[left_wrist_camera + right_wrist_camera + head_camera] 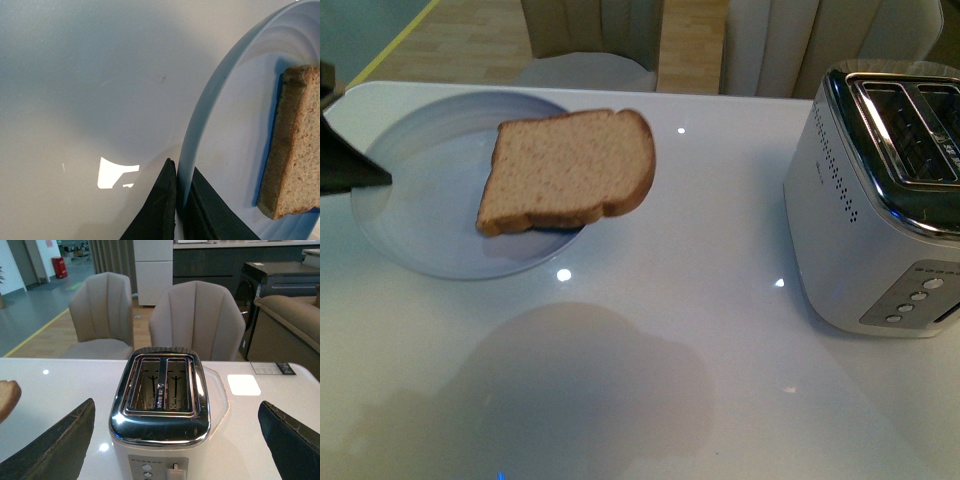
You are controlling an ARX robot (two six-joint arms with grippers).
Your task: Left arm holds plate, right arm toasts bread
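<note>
Pale blue-grey, that's the plate (pixel 415 225), held up above the white table (pixel 700 300), and my left pincer (pixel 182 169) is clamping its rim, one finger outside and one inside. The slice of wholemeal bread (pixel 568 170) is lying on the plate, with its rounded end hanging out past the rim on the toaster side. My right pincer (pixel 176 405) is gaping wide, gripping nothing, and facing the chrome-topped two-slot toaster (pixel 160 427) just ahead of it.
</note>
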